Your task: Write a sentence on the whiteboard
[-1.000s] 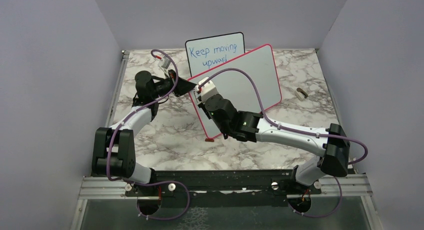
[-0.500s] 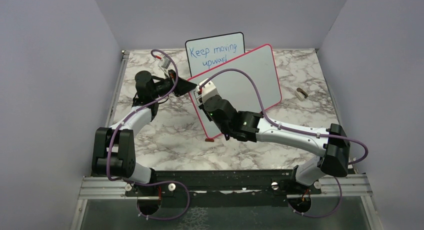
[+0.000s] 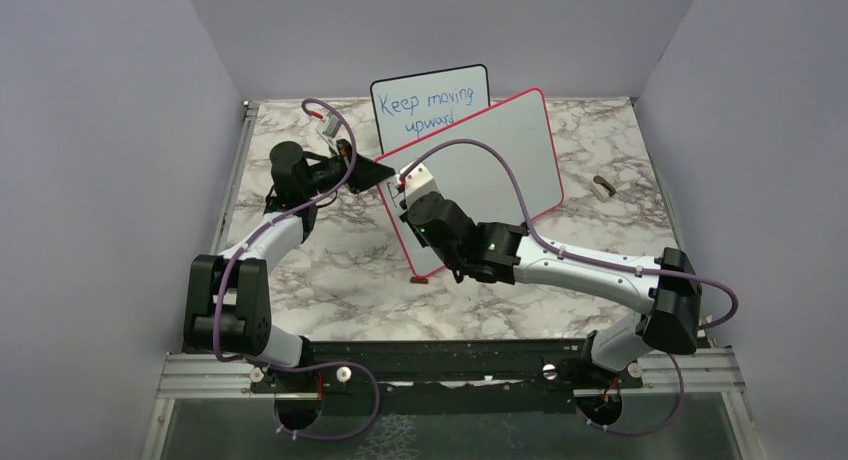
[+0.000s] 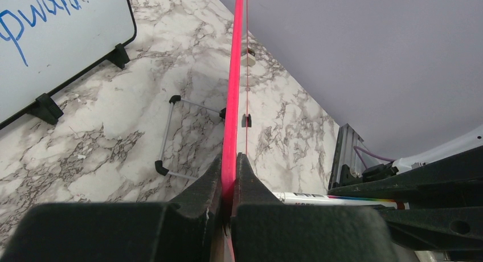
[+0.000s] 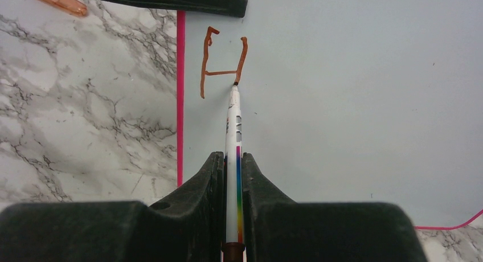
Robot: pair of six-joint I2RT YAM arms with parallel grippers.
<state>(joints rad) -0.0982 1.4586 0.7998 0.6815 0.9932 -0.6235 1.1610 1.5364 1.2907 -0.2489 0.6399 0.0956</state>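
The right gripper (image 5: pixel 232 159) is clenched around one rainbow-striped marker (image 5: pixel 233 122). The marker's tip touches the foot of the right stroke of the sentence (image 5: pixel 222 73), which is one brownish-red letter, "H", near the left edge of the whiteboard (image 3: pixel 500 160). This pink-framed board stands tilted on the marble table (image 3: pixel 330 260) with the left gripper (image 4: pixel 230 162) pinched tight on its frame near the top left corner, and behind it stands a second, black-framed board (image 3: pixel 430 105) with blue writing, two boards in all.
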